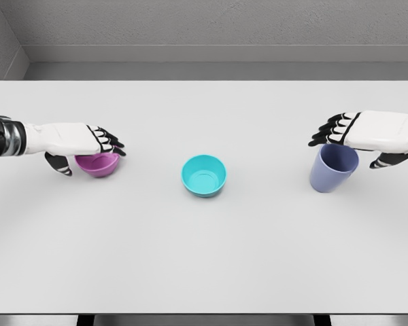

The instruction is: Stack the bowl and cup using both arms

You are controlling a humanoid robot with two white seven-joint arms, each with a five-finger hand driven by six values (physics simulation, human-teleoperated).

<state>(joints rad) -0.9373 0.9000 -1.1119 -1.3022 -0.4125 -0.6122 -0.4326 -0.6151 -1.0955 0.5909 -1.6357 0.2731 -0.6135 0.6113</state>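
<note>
A purple bowl [100, 165] sits on the white table [204, 258] at the left. My left hand [87, 153] hovers right over it, fingers stretched across its far rim and thumb down at its left side, open. A teal bowl [205, 175] stands upright in the middle, untouched. At the right stands a lavender-blue cup [332, 170], mouth up. My right hand [353, 145] is spread over its rim, fingers pointing left and thumb low at the cup's right, open. I cannot tell whether either hand touches its object.
A grey wall runs behind the table's far edge [204, 81]. The table's near edge [204, 314] lies close to the bottom of the view.
</note>
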